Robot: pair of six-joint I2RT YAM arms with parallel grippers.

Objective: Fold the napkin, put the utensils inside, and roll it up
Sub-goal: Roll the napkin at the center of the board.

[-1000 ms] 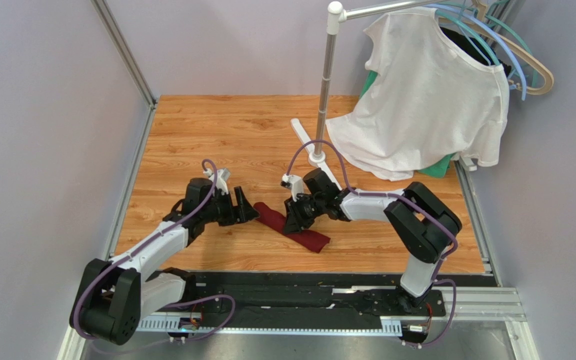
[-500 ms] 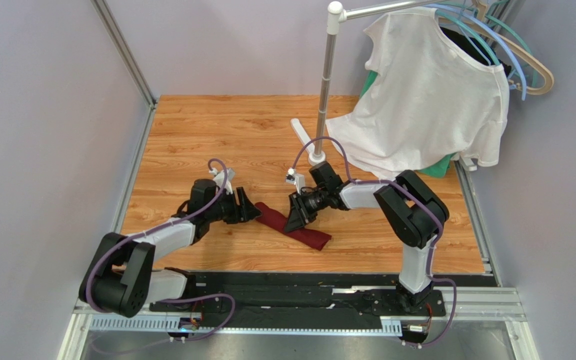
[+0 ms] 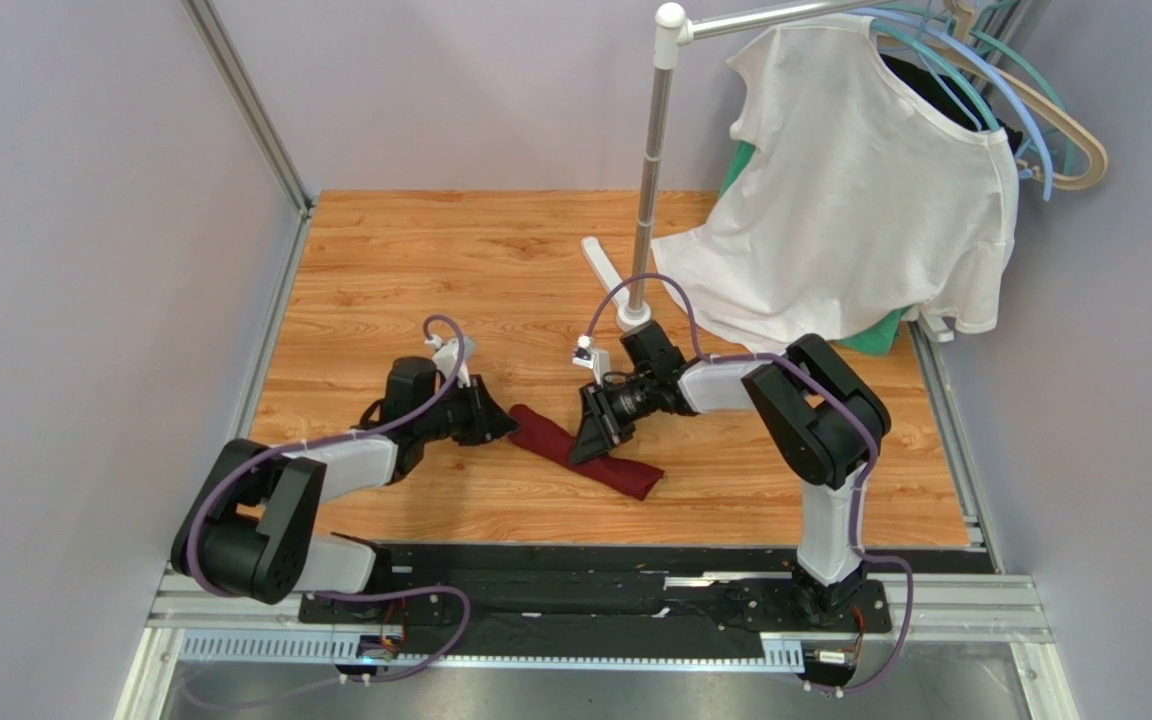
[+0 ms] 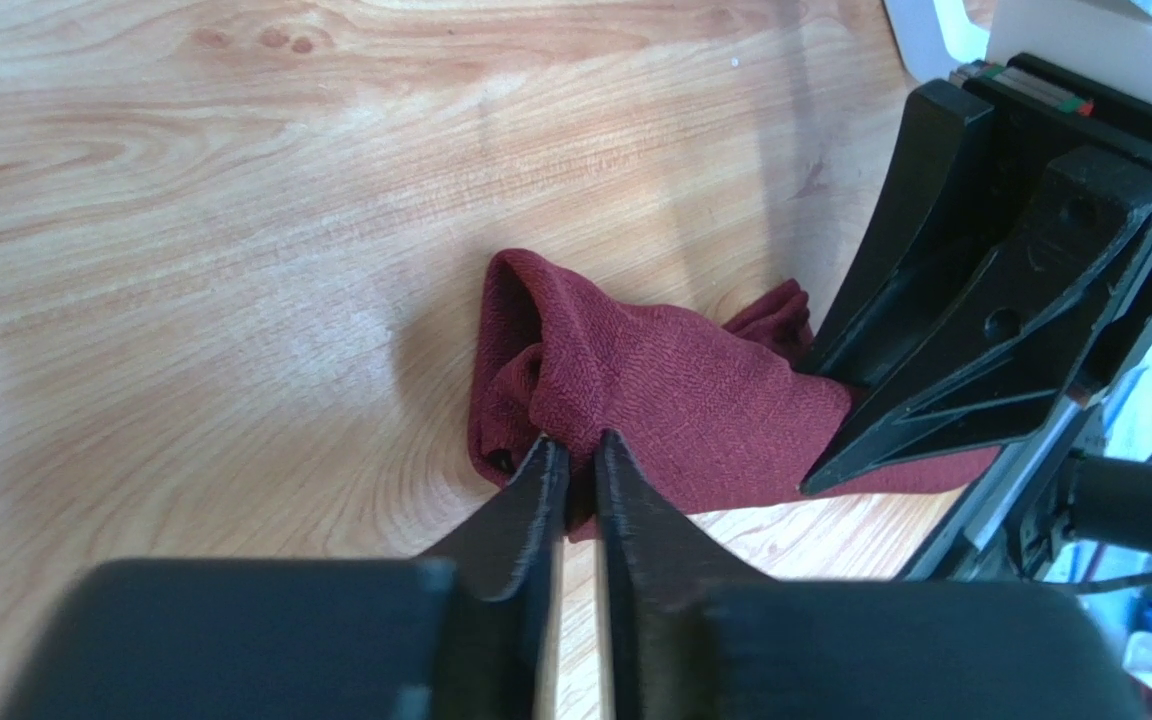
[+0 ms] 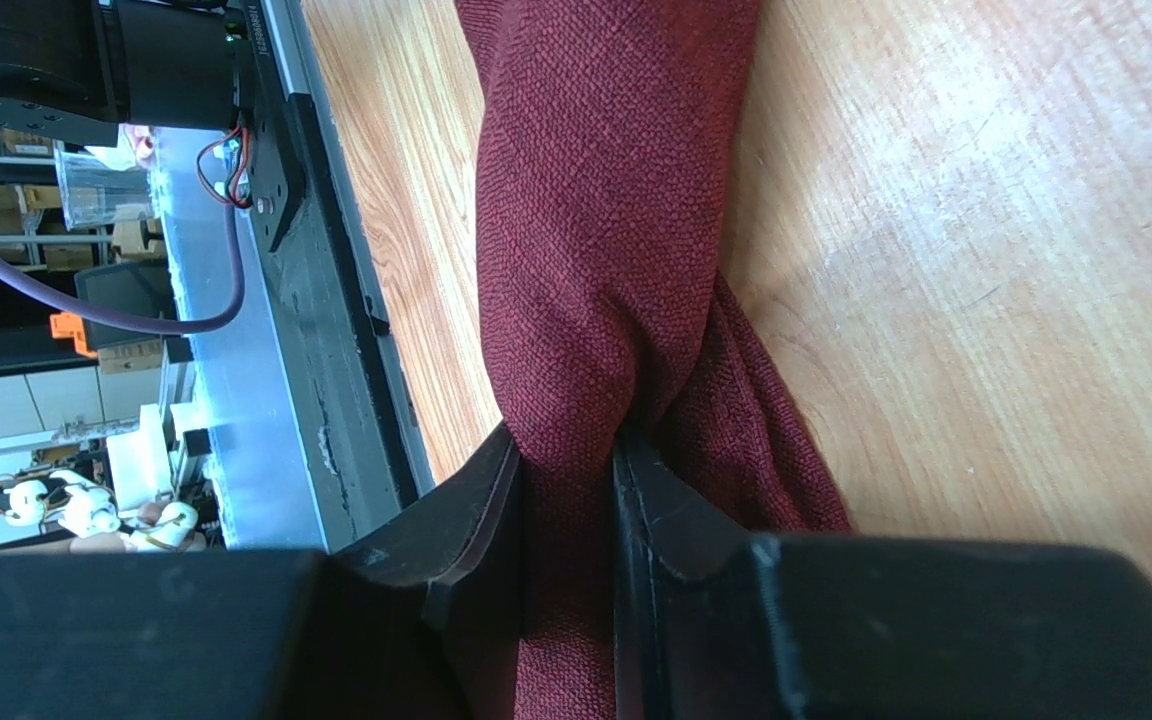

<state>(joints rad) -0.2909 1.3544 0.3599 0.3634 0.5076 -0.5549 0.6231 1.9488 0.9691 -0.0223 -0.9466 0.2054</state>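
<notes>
The napkin (image 3: 555, 441) is a dark maroon cloth bunched into a long strip on the wooden table (image 3: 432, 270). My left gripper (image 3: 506, 426) is at its left end. In the left wrist view the left gripper (image 4: 573, 450) is shut, with an edge fold of the napkin (image 4: 687, 398) pinched between its tips. My right gripper (image 3: 593, 444) is over the strip's middle. In the right wrist view the right gripper (image 5: 567, 453) is shut on a thick twist of the napkin (image 5: 605, 210). The utensils are out of view.
A white T-shirt (image 3: 853, 195) hangs on hangers from a metal stand (image 3: 653, 180) at the back right; the stand's base (image 3: 627, 312) sits just behind my right arm. Something green (image 3: 880, 336) lies under the shirt. A black rail (image 3: 597, 578) borders the near table edge. Grey walls close both sides.
My left gripper slid right to the napkin's left end and closed on it. The right arm turned its wrist slightly, keeping its grip on the cloth.
</notes>
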